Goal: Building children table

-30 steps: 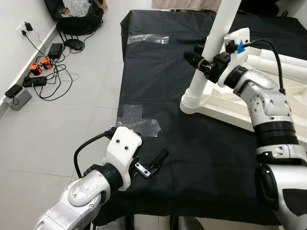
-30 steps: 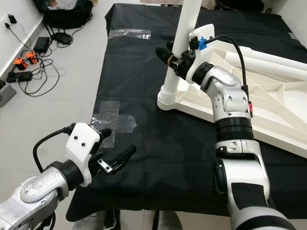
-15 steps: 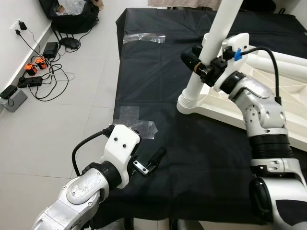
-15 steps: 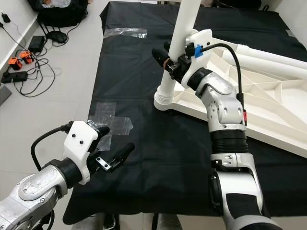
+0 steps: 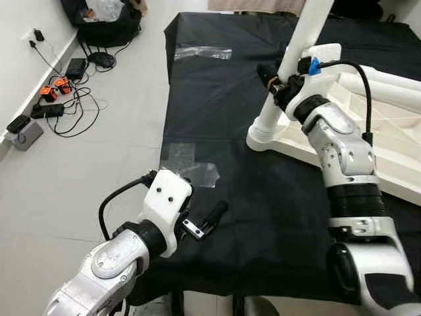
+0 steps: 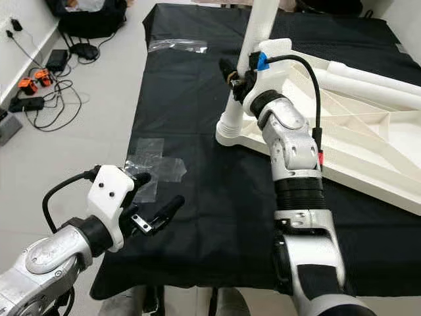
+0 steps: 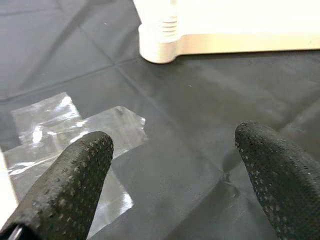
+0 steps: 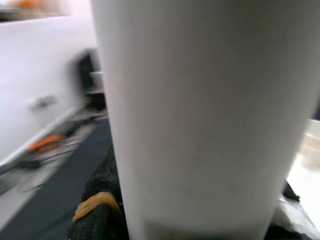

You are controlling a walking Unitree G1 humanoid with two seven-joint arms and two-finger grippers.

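Observation:
The white table top (image 5: 395,141) lies upside down on a black cloth (image 5: 217,112). One white leg (image 5: 309,29) stands upright in its near-left corner, with a ribbed collar (image 5: 263,137) at the foot. My right gripper (image 5: 275,80) is shut around this leg a little above the collar; the right wrist view has the leg (image 8: 200,115) close up beside a black finger (image 8: 97,220). My left gripper (image 5: 191,204) hovers open and holding nothing above the cloth's near-left part, its fingertips (image 7: 75,180) spread wide.
More white legs (image 6: 368,76) lie across the table top. Clear tape pieces (image 5: 191,168) are stuck on the cloth, near its left edge and further back (image 5: 204,52). Cables and power strips (image 5: 59,99) and a black bag (image 5: 108,23) lie on the tiled floor to the left.
My right wrist has swung round the upright leg, still shut on it, and the forearm now stands closer to the leg. The left gripper has stayed where it was.

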